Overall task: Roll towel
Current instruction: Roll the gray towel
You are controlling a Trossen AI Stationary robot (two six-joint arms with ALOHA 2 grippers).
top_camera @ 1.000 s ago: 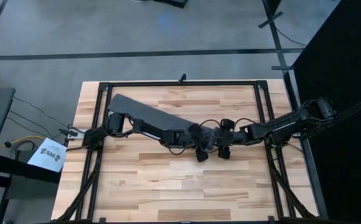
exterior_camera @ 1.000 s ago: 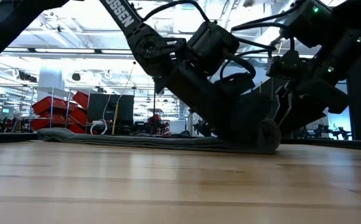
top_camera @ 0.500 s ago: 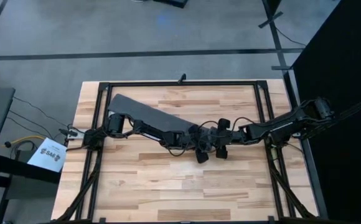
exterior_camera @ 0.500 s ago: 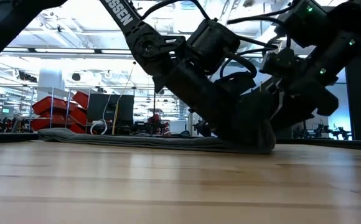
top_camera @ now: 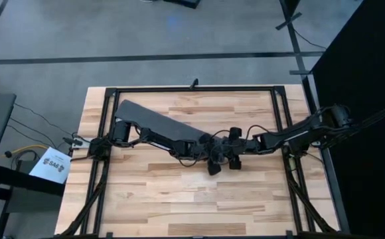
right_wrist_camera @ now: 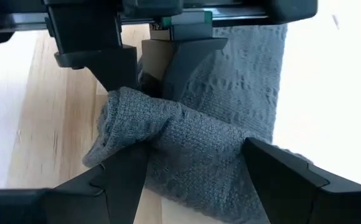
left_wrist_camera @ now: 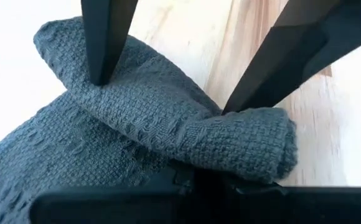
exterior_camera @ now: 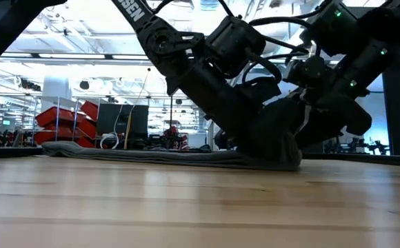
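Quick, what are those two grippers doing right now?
Left gripper: open, fingers pressing on the towel roll.
Right gripper: open, straddling the same roll.

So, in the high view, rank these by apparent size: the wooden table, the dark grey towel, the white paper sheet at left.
1. Wooden table, largest by far.
2. Dark grey towel, a long strip partly hidden under the left arm.
3. White paper sheet, smallest.

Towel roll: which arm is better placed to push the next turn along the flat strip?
Probably right. The left tool straddles the towel roll with fingers open, its arm lying along the unrolled strip. The right tool also brackets the roll, open, but from the finished end, so it better pushes.
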